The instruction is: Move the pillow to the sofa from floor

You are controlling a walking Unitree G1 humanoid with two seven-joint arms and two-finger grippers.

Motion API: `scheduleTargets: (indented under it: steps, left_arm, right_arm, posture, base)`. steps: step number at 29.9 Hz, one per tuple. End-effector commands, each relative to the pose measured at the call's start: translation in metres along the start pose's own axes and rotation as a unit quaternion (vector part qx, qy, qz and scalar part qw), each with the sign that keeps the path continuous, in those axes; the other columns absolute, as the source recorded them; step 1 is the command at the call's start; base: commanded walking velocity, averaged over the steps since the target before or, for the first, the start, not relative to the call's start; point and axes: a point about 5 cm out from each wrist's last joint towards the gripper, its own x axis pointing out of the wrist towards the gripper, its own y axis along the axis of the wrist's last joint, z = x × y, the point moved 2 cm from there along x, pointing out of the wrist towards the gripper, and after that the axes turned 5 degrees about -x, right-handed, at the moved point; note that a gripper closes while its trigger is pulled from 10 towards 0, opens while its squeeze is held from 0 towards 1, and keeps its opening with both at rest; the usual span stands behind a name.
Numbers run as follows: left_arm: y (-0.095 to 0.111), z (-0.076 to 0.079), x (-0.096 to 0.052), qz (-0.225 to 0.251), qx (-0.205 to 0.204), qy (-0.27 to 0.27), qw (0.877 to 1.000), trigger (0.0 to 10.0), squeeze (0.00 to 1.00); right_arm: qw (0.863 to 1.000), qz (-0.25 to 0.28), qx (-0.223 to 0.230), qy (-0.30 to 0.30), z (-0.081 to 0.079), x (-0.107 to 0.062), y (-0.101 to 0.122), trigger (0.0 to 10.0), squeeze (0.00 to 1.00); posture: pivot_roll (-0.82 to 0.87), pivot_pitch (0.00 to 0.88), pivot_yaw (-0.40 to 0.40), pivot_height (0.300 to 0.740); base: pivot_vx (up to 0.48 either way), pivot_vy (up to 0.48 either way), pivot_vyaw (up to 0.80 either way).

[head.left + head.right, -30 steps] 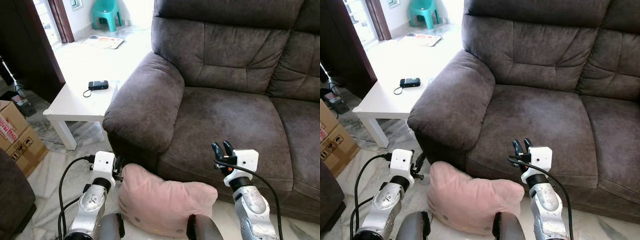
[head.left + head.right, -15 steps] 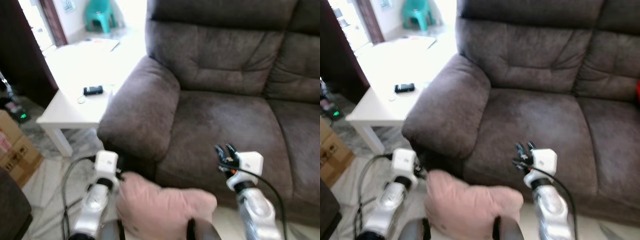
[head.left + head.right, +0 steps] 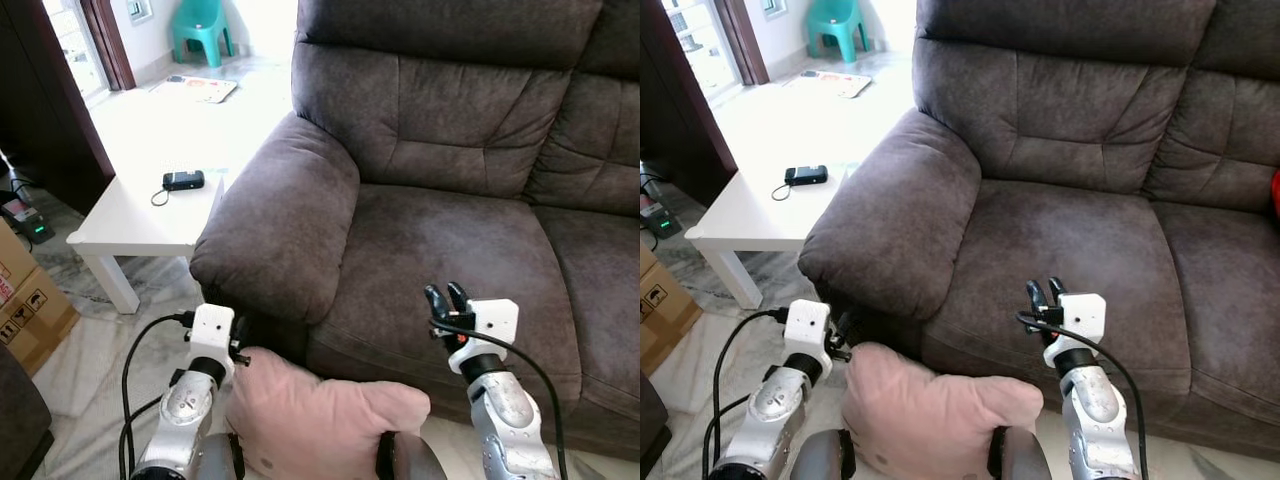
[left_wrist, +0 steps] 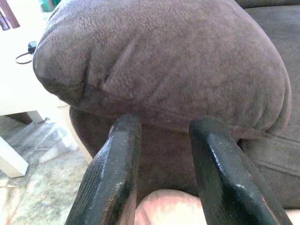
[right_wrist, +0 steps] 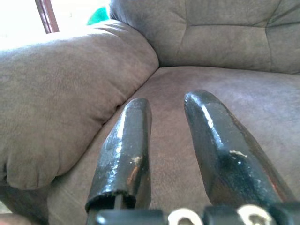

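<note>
Nearest item: pink pillow point(image 3: 320, 425), lying in front of the robot, not held by the arms; it sits on the floor, just short of the sofa's front edge. Left gripper point(image 4: 161, 154): fingers spread with a plain gap, nothing between them, the pillow's edge bulging just under them; it points at the underside of the sofa armrest point(image 3: 280, 235). Right gripper point(image 3: 446, 299): fingers parted a little and empty in the wrist view, raised over the front of the seat cushion point(image 3: 450, 260). I judge both grippers are free because the pillow has not been picked up yet. Sofa point(image 3: 1120, 130): dark brown, seat bare and ready to receive; next move, as I judge it, is to take hold of the pillow, lift it over the seat front and let it go. Beyond the armrest: white bench point(image 3: 150, 210) carrying a small black device point(image 3: 184, 180) with a cord. Cardboard box point(image 3: 30, 300) at the robot's left on the floor. Farthest: teal plastic chair point(image 3: 205, 22) by the doorway.
</note>
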Motion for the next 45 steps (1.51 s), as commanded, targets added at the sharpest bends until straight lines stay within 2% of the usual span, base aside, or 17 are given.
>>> scheduleTargets:
  steps: [1, 7, 14, 22, 26, 29, 31, 38, 45]
  left_arm:
    - [0.001, 0.002, 0.0, 0.003, -0.003, -0.007, 1.0, 10.0, 0.0]
    - [-0.005, 0.003, -0.003, -0.01, -0.004, -0.012, 1.0, 10.0, 0.0]
    - [-0.007, -0.001, -0.005, -0.014, -0.006, -0.004, 1.0, 10.0, 0.0]
    - [-0.009, -0.011, -0.003, -0.021, -0.015, 0.029, 0.999, 10.0, 0.0]
    - [-0.012, -0.017, -0.004, -0.03, -0.032, 0.045, 0.998, 10.0, 0.0]
    - [-0.024, -0.028, -0.004, -0.071, -0.078, 0.073, 0.992, 10.0, 0.0]
    - [-0.027, -0.031, -0.004, -0.082, -0.094, 0.078, 0.989, 10.0, 0.0]
    - [-0.03, -0.046, -0.002, -0.111, -0.101, 0.09, 0.984, 10.0, 0.0]
    - [-0.027, -0.056, 0.008, -0.142, -0.104, 0.065, 0.982, 10.0, 0.0]
  right_arm:
    - [1.0, 0.002, 0.002, -0.003, 0.002, 0.0, 0.002, 10.0, 0.0]
    - [1.0, -0.002, 0.0, -0.003, 0.001, 0.001, 0.001, 10.0, 0.0]
    - [1.0, -0.003, 0.0, 0.0, 0.0, 0.002, 0.002, 10.0, 0.0]
    - [1.0, -0.002, -0.002, 0.003, 0.001, 0.002, 0.002, 10.0, 0.0]
    - [1.0, -0.002, -0.001, 0.002, 0.001, 0.0, 0.002, 10.0, 0.0]
    - [1.0, 0.0, -0.003, 0.004, 0.002, 0.0, 0.003, 10.0, 0.0]
    - [1.0, 0.0, -0.003, 0.005, 0.002, 0.001, 0.003, 10.0, 0.0]
    - [1.0, 0.001, -0.005, 0.008, 0.002, 0.001, 0.005, 10.0, 0.0]
    - [0.999, 0.026, -0.01, 0.024, 0.002, 0.004, 0.02, 10.0, 0.0]
  posture:
    - [0.0, 0.0, -0.035, 0.57]
    - [0.0, 0.0, -0.035, 0.57]
    - [0.0, 0.0, -0.036, 0.537]
    - [0.0, 0.0, -0.038, 0.478]
    - [0.0, 0.0, -0.04, 0.478]
    - [0.0, 0.0, -0.042, 0.478]
    - [0.0, 0.0, -0.042, 0.478]
    - [0.0, 0.0, -0.049, 0.478]
    - [-0.01, 0.0, -0.056, 0.478]
  base:
    - [0.0, 0.0, 0.0]
    - [0.0, 0.0, 0.0]
    - [0.0, 0.0, 0.0]
    - [0.0, 0.0, 0.0]
    - [0.0, 0.0, 0.0]
    - [0.0, 0.0, 0.0]
    - [0.0, 0.0, 0.0]
    - [0.0, 0.0, 0.0]
    - [0.0, 0.0, 0.0]
